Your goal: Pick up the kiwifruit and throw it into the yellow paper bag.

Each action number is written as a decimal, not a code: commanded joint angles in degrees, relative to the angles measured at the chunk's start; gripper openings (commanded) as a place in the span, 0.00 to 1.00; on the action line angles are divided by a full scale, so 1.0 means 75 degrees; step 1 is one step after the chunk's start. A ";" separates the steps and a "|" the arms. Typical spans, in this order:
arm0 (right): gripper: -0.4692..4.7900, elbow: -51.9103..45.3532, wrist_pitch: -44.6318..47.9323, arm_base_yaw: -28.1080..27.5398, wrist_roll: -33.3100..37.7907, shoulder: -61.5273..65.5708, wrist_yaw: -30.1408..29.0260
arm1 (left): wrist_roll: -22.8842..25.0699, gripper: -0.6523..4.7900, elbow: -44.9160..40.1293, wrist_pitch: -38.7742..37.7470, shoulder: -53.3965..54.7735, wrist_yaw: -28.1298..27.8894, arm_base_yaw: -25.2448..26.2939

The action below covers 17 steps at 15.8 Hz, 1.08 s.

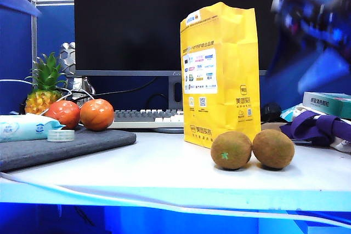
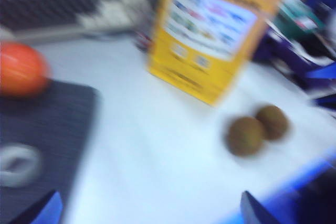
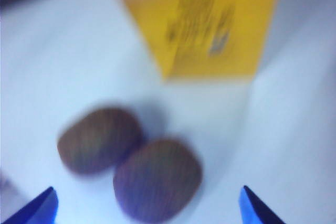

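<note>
On the white bench (image 1: 164,168) in front of you, the kiwifruit (image 1: 273,148) lies at the near edge, touching a second kiwifruit with a small green spot (image 1: 231,150) on its left in the exterior view. Just behind the pair stands the yellow paper bag (image 1: 220,72), upright, its white printed panel facing the camera. Your right claw (image 3: 147,211) hangs above the two fruits with its fingers spread wide and nothing between them; in the exterior view its arm is only a blue blur at the upper right. Your left claw (image 2: 152,211) is also spread and empty, looking across the bench from the left, well apart from the fruits. Both wrist views are blurred. Off to the left you have a grey mat (image 1: 60,146) with a roll of tape (image 1: 61,135), two tomatoes (image 1: 82,114) and a small pineapple (image 1: 44,89); a keyboard (image 1: 148,118) lies behind.
</note>
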 commanded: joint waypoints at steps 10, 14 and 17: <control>1.00 0.0041 0.0391 0.0006 -0.0306 0.1690 -0.0548 | -0.0012 1.00 0.0093 0.0507 0.0863 0.0842 -0.2328; 1.00 0.0041 0.0860 0.0006 -0.0274 0.2031 -0.0542 | -0.0047 1.00 0.0093 0.0527 0.0863 0.0845 -0.2349; 1.00 0.0041 0.0991 0.0006 -0.0216 0.2352 -0.0542 | -0.0058 1.00 0.0093 0.0580 0.0863 0.0848 -0.2349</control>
